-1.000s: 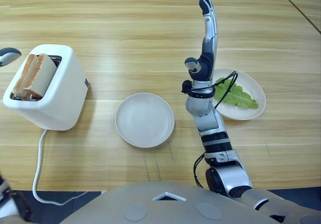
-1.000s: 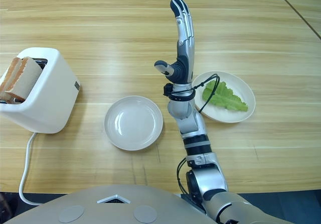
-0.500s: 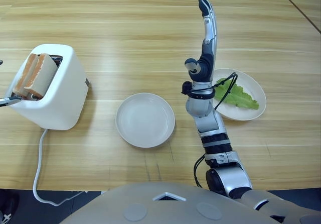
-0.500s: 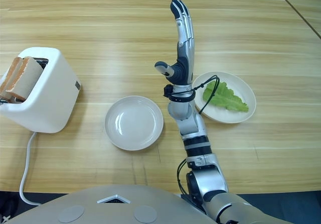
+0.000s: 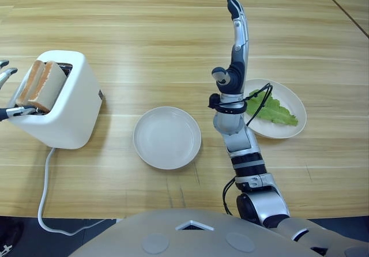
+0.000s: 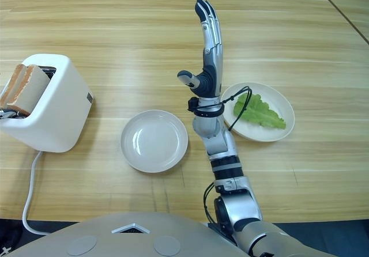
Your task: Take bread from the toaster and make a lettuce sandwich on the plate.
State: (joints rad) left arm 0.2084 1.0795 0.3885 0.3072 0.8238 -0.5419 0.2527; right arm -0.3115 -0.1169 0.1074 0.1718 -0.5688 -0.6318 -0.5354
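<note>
A white toaster (image 5: 64, 110) stands at the table's left with two bread slices (image 5: 40, 86) sticking up from its slots. My left hand (image 5: 11, 112) is at the left edge, just beside the toaster's left end, fingers spread and holding nothing. An empty white plate (image 5: 167, 137) sits in the middle. To its right, a second white plate (image 5: 290, 94) carries a lettuce leaf (image 5: 272, 110). My right hand (image 5: 237, 41) stands upright between the two plates, fingers straight and empty.
The toaster's white cord (image 5: 44, 179) runs from its base down over the table's front edge. Bare wooden table (image 5: 144, 32) stretches behind the toaster and plates.
My left hand has come further into sight at the left edge, its fingers now spread on both sides of the bread's end. The right arm has kept still.
</note>
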